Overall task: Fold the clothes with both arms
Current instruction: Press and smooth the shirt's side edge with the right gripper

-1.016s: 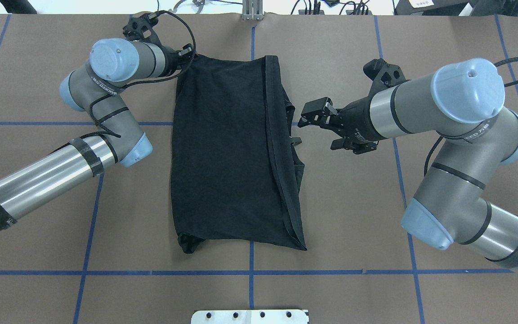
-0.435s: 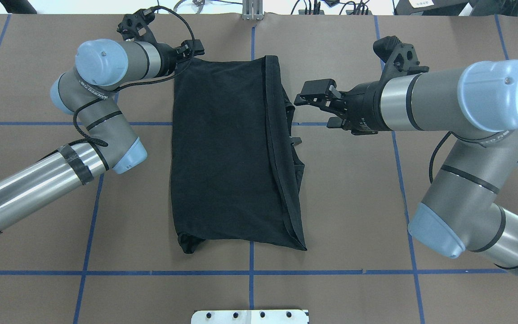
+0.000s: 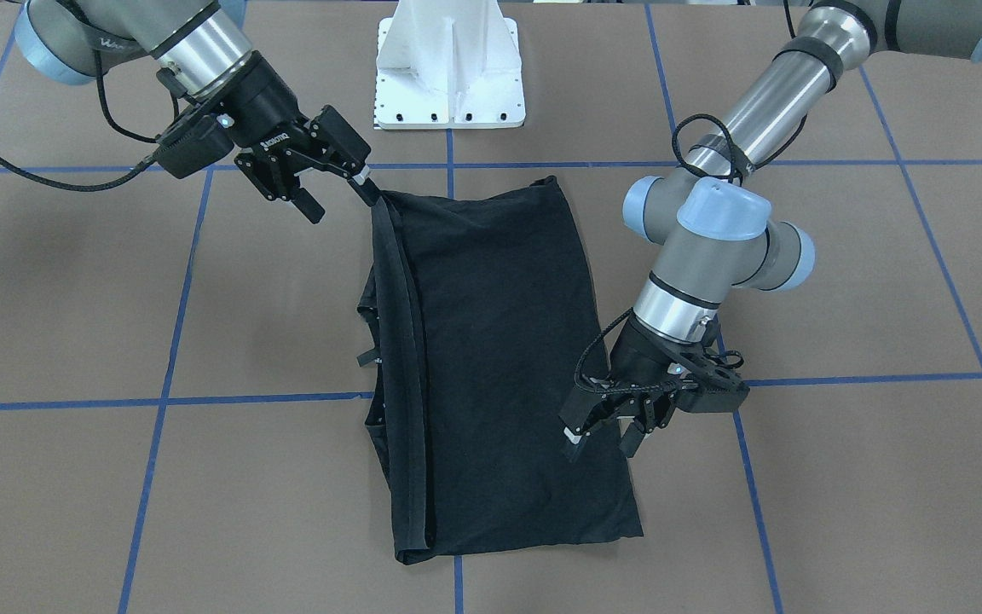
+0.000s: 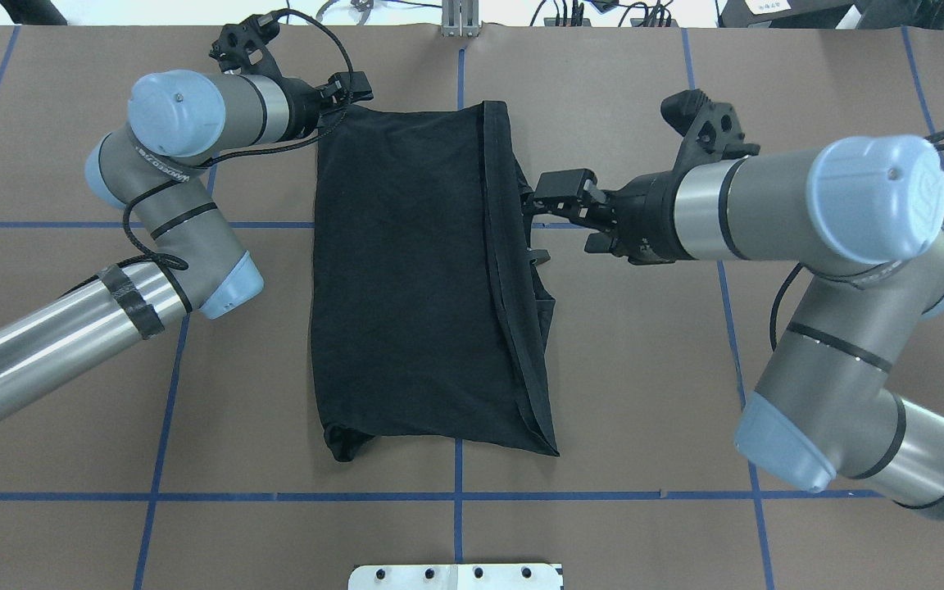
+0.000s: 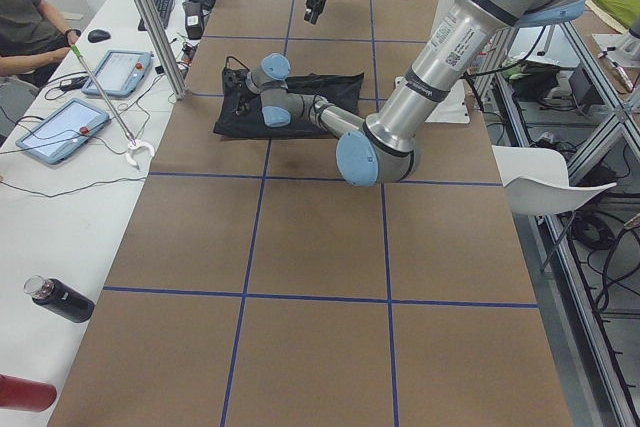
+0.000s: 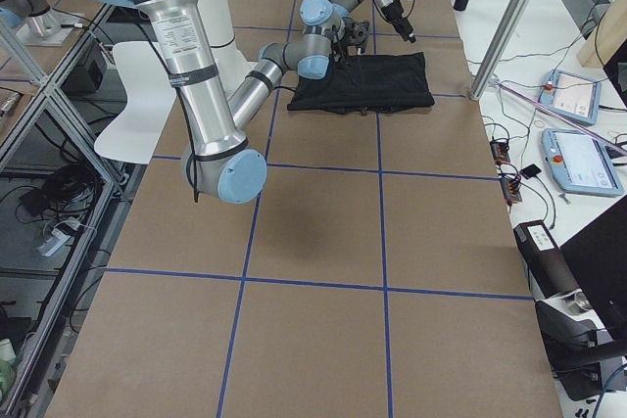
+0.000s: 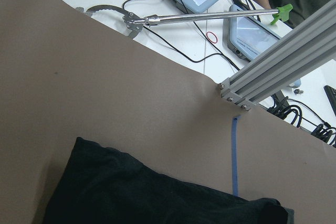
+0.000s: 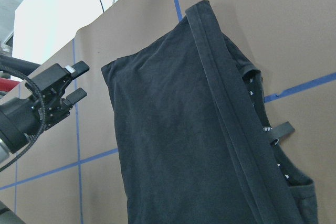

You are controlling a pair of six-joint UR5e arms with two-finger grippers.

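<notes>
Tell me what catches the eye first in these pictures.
A black T-shirt, folded lengthwise, lies in the middle of the brown table, which is marked with blue tape lines. The right gripper hangs open just beside the shirt's right edge. The left gripper is open near the shirt's far left corner.

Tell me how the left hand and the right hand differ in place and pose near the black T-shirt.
The black two-finger left hand is by the far left corner of the folded black T-shirt; the black two-finger right hand is by its hemmed right edge. The left hand points rightward, the right hand leftward. Both are open and hold nothing.
</notes>
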